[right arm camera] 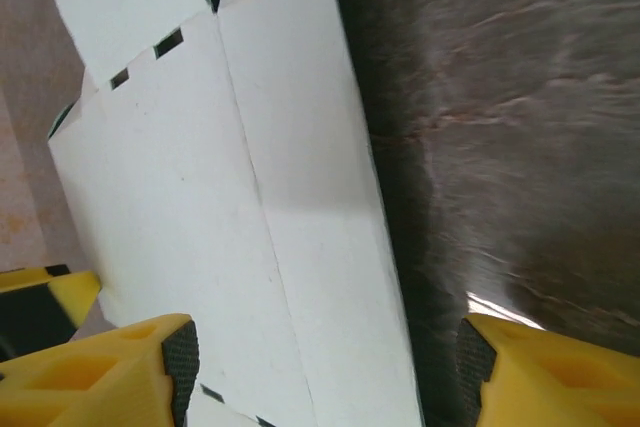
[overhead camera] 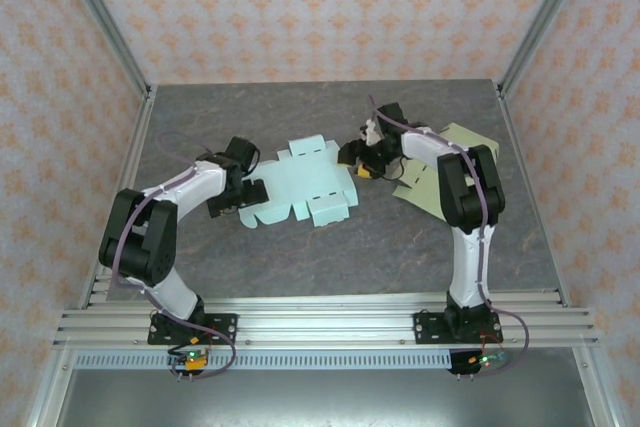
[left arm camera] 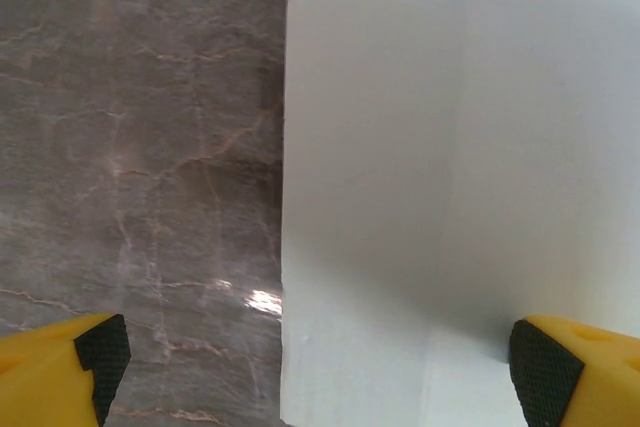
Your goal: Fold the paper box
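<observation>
Paper box [overhead camera: 305,182] lies opened out flat, a pale mint cut-out, near the middle of the grey marbled table [overhead camera: 300,257] on my overhead feed. My left arm [overhead camera: 190,187] reaches its 9 o'clock edge and my right arm [overhead camera: 440,152] its 3 o'clock edge. On the left wrist feed, the left end effector [left arm camera: 320,387] stands wide. One yellow finger with a black pad [left arm camera: 100,357] sits at 7 o'clock over bare table, the other at 5 o'clock over the white card, and the card's straight edge runs from 12 to 6 o'clock between them. On the right wrist feed, the right end effector [right arm camera: 325,367] is partly spread and straddles a long creased panel of the box. The pad [right arm camera: 180,357] at 7 o'clock is right against the card, while a dark gap separates the card's edge from the pad at 5 o'clock, so I see no clamp. Small slots show along the panel toward 11 o'clock. A second, pale yellowish sheet [overhead camera: 460,137] lies flat at 3 o'clock from the box, partly under the right arm.
</observation>
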You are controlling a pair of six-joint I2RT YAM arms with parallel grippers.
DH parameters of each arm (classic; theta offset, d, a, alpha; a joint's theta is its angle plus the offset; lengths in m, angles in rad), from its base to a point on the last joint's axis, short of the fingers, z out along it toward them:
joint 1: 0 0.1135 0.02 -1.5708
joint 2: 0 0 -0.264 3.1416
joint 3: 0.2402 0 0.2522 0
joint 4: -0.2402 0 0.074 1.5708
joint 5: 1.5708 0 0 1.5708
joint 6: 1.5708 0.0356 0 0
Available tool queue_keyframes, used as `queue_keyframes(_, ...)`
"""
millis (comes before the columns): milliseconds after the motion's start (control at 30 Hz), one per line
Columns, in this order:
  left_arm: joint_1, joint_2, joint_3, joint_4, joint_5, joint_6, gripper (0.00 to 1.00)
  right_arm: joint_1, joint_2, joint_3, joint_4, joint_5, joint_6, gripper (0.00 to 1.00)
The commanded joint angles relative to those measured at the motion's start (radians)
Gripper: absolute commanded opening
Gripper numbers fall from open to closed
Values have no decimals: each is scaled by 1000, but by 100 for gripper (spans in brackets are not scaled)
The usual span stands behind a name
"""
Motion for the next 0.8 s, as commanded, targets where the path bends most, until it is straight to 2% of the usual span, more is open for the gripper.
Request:
queue_keyframes(0,-11,17,-16,-3,-101,-34,100,22,27,33,-58,-66,-6,70)
queue_keyframes(267,-17,64,-1,-28,-156,-45,100,23,45,20,1,-141,65,72)
queue_keyframes(433,-17,74,3,-20,-133,-54,100,25,46,-14,99,-226,115,70)
queue_keyframes(567,-17,96,14,-14,-114,-57,100,51,53,27,29,-220,34,69)
queue_keyframes(767,-17,109,19,-2,-91,-59,100,57,55,33,50,-246,24,64)
